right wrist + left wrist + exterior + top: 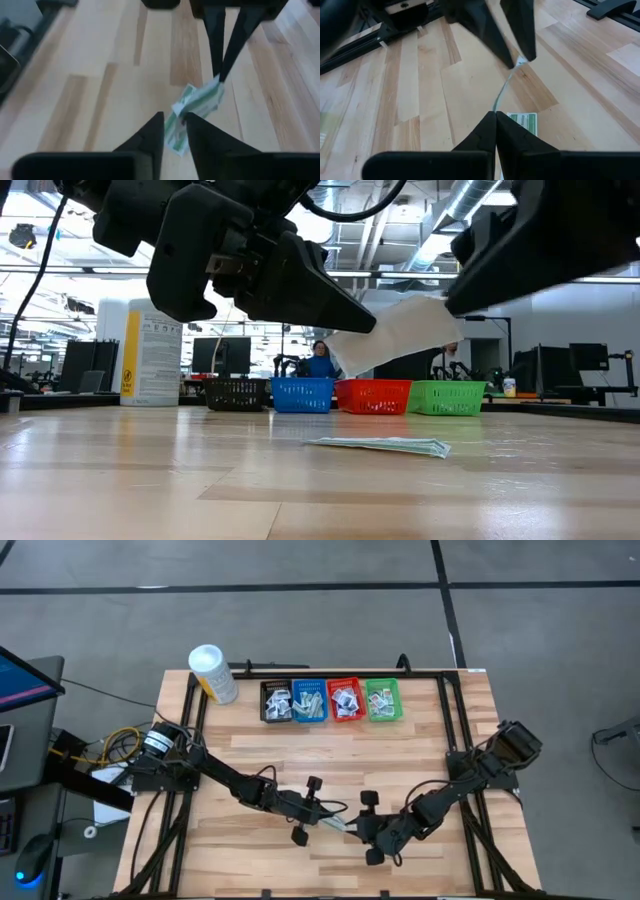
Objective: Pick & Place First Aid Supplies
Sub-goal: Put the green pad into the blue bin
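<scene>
We see both arms meeting low over the table near its front edge, at about six o'clock from the row of baskets (331,700). The left gripper (322,819) is pressed together on one end of a pale-green packet (400,330), which hangs in the air between the two arms. The right gripper (362,830) sits at the packet's other end, its fingers slightly parted around it; whether they grip it, we cannot tell. A second packet (378,444) lies flat on the table (400,760) just below
</scene>
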